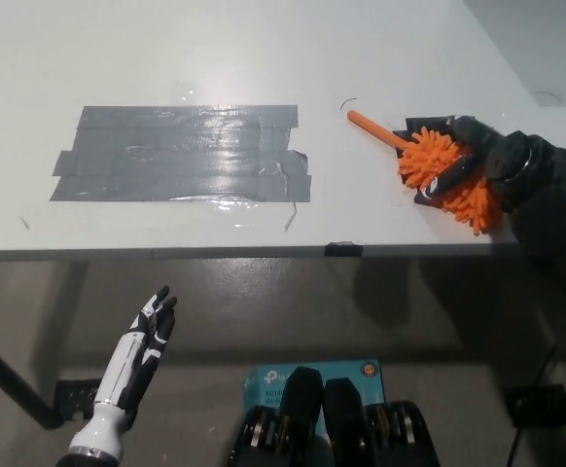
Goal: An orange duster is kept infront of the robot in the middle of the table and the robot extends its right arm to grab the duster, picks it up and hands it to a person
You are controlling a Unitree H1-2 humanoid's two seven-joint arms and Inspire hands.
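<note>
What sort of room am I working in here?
Probably a lab or workshop: a plain white table patched with grey duct tape, bare concrete floor, and a teal boxed device underneath.

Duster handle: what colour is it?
Orange, same as the fluffy head; the handle shows clearly in the head view.

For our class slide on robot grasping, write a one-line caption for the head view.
Black right hand closes over the orange duster on the table; white left hand rests open below.

Fuzzy orange duster (437, 167) lies on a smooth white table (264, 49) patched with glossy grey tape (181, 153).
</note>
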